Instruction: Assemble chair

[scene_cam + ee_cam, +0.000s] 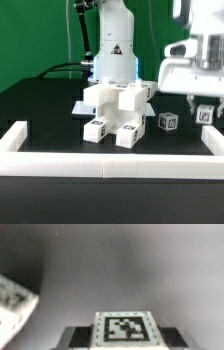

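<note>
The matte-white chair is mostly put together. A cluster of blocky tagged parts (115, 108) stands joined together at the table's middle. One small tagged piece (168, 121) stands alone toward the exterior view's right. My gripper (205, 110) hangs over the far right of the table, low on another small tagged block (207, 117). In the wrist view that block (125, 327) sits between my dark fingers (80, 337), which press against its two sides; the gripper (125, 339) is shut on it. Whether the block still rests on the table I cannot tell.
A low white border rail (110, 163) runs along the table's front and up both sides. The robot's base (110, 45) stands behind the chair. In the wrist view a blurred tagged white piece (12, 308) shows at the edge over the dark table.
</note>
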